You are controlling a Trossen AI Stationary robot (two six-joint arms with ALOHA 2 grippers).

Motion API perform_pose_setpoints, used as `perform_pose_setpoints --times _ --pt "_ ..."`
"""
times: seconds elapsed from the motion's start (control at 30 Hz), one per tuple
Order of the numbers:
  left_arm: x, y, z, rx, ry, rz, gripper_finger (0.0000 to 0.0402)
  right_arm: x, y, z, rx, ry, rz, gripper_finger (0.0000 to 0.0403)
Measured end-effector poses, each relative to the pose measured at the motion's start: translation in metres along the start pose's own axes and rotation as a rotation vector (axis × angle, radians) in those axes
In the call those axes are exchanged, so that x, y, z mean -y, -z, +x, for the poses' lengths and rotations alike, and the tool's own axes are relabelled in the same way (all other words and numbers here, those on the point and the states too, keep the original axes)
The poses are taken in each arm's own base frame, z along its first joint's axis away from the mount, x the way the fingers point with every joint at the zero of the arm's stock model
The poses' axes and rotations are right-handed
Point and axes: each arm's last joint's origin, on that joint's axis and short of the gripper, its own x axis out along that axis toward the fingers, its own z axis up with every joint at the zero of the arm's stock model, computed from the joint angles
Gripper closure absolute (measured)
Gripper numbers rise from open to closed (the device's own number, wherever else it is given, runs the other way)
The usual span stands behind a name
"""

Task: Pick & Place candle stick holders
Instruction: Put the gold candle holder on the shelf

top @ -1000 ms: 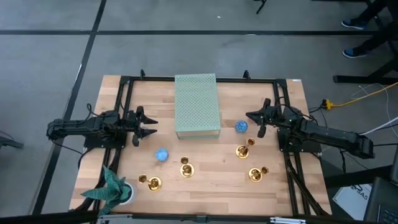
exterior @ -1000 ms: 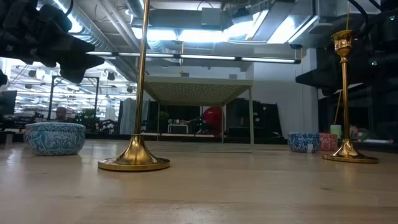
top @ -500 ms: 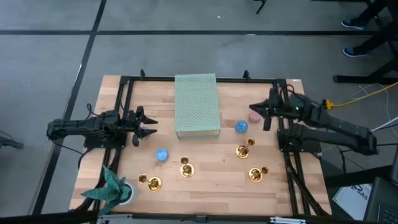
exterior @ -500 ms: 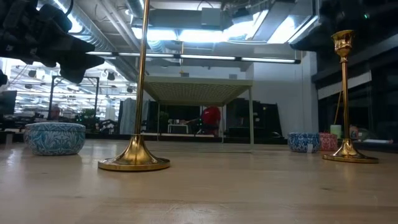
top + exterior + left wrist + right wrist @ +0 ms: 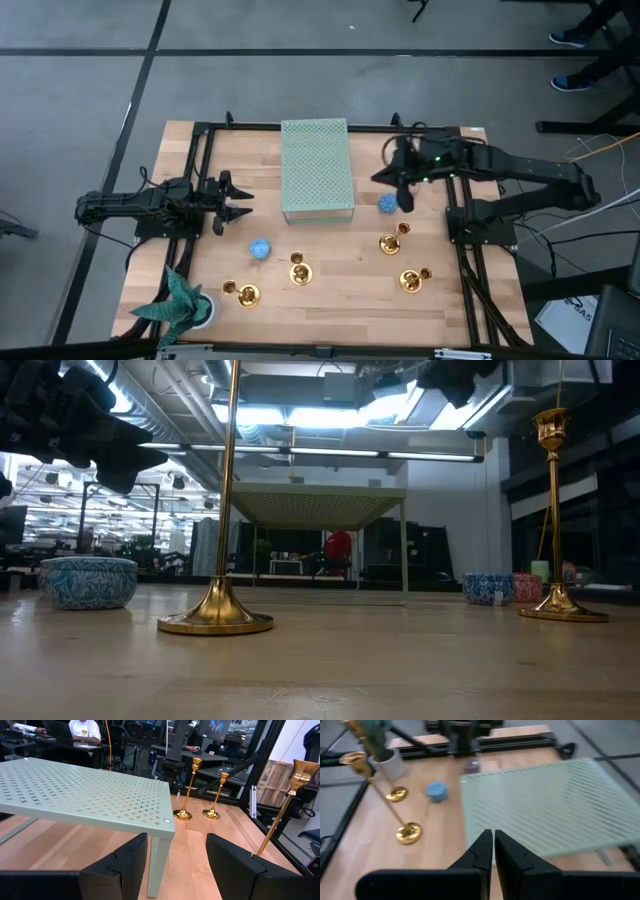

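Note:
Several gold candle stick holders stand upright on their round bases on the wooden table: two near the front left [image 5: 245, 293] [image 5: 298, 272] and two at the right [image 5: 390, 242] [image 5: 412, 280]. Each has a tall thin stem [image 5: 228, 490]. My right gripper [image 5: 388, 180] hangs shut and empty high above the table, beside the right edge of a green perforated stand [image 5: 316, 170], and slants down toward it [image 5: 493, 836]. My left gripper [image 5: 238, 203] waits open and level at the table's left, facing the stand [image 5: 175, 855].
A blue disc [image 5: 260, 249] lies left of centre and another [image 5: 388, 204] lies just below my right gripper. A white pot with a teal plant [image 5: 180, 305] stands at the near left corner. A black frame [image 5: 200, 140] runs along the table's edges.
My right gripper has risen from low at the table's right side and swung toward the green stand, tipping its fingers downward. It has stayed shut. It now stands over the spot where a pink disc showed a moment ago.

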Motion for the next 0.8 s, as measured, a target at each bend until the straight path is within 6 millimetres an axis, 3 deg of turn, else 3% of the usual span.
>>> perform_pose_setpoints --times 0.2,0.33,0.6,0.8 --pt "0.000 0.000 0.000 0.000 0.000 0.000 0.0201 -0.015 -0.014 0.032 -0.005 -0.058 -0.016 0.0379" --pt "0.000 0.000 0.000 0.001 0.000 0.000 0.0201 -0.024 -0.023 0.041 -0.006 -0.089 0.074 0.0379" --pt "0.000 0.000 0.000 0.001 0.001 0.000 0.0201 -0.044 -0.026 0.028 -0.247 -0.151 -0.202 0.0379" --pt "0.000 0.000 0.000 0.002 0.001 0.000 0.0201 -0.054 -0.024 0.016 -0.401 -0.102 -0.229 0.0379"
